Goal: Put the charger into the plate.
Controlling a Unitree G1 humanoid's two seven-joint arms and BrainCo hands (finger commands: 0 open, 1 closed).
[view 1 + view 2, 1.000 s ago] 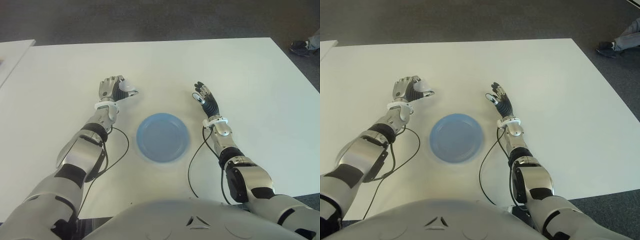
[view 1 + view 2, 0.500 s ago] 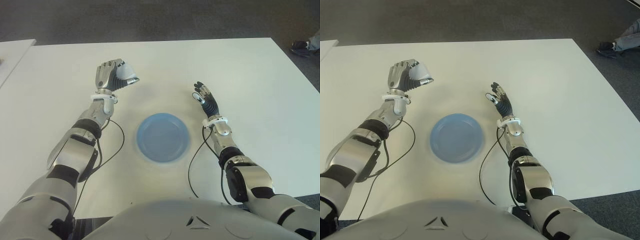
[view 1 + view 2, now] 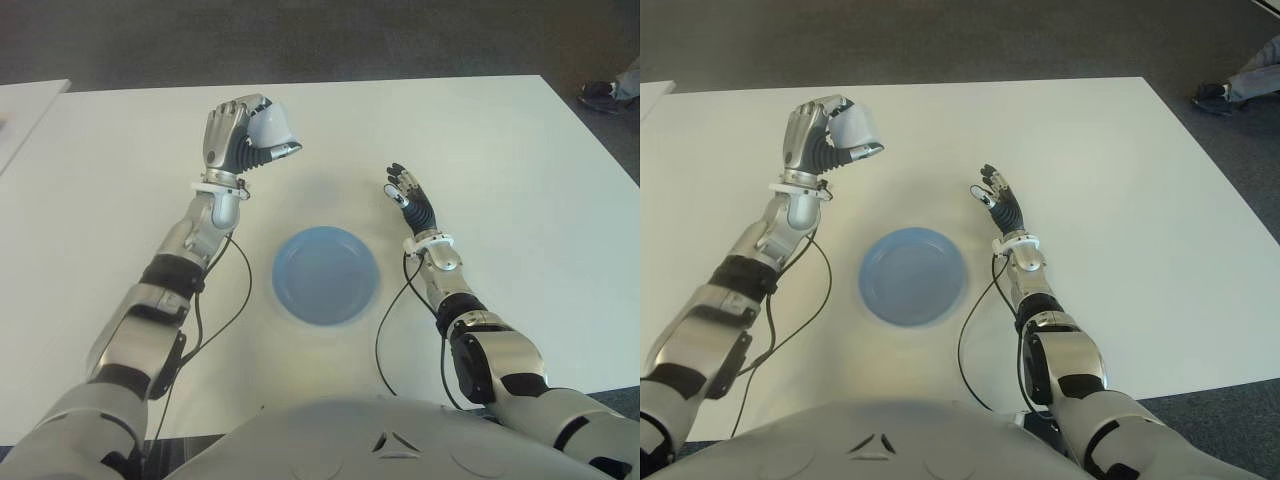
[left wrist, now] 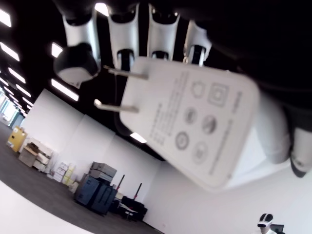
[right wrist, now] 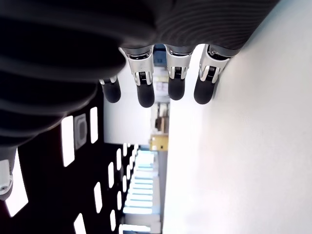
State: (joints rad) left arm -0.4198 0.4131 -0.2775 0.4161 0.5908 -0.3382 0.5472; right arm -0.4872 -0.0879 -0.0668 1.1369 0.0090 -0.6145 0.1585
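My left hand (image 3: 243, 137) is raised above the white table (image 3: 500, 140), up and to the left of the blue plate (image 3: 326, 274). Its fingers are curled around a white charger (image 3: 270, 126). The left wrist view shows the charger (image 4: 204, 141) from close by, two metal prongs sticking out and printed marks on its face, with fingers (image 4: 122, 34) wrapped behind it. The plate lies flat and holds nothing. My right hand (image 3: 409, 197) shows to the right of the plate with its fingers (image 5: 146, 90) relaxed and nothing in them.
Black cables (image 3: 385, 330) run along both forearms over the table. A second white table edge (image 3: 25, 110) shows at the far left. A person's shoe (image 3: 605, 95) is on the dark floor at the far right.
My left hand has lifted off the table with the charger and swung up and slightly right, toward the plate's side. The right hand has not moved.
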